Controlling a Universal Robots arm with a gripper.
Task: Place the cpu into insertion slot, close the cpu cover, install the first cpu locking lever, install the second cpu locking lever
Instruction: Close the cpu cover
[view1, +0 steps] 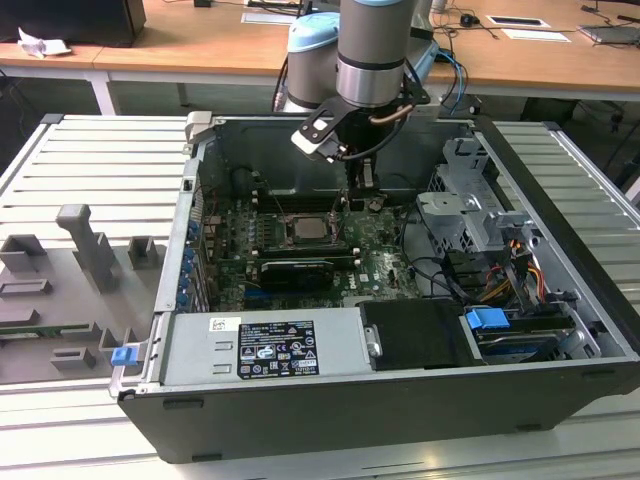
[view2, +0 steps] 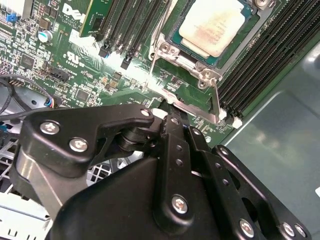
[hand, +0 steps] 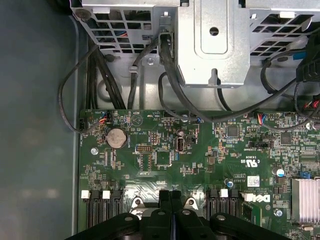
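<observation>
The cpu lies in the insertion slot with its dull silver top up; in the exterior view the cpu sits mid-board. The silvery cpu cover frames the chip and looks to lie flat on it. A thin metal locking lever runs along one side of the socket. My gripper is shut, its black fingertips pressed together just off the socket's edge beside a silvery tab. I cannot tell whether it touches the tab. The gripper hangs at the socket's exterior-view right, and the first wrist view has the gripper low over the board.
Long black memory slots flank the socket on both sides. A metal drive cage with cables stands at the exterior view's right. The power supply fills the case's near side. Grey fixtures stand on the table outside.
</observation>
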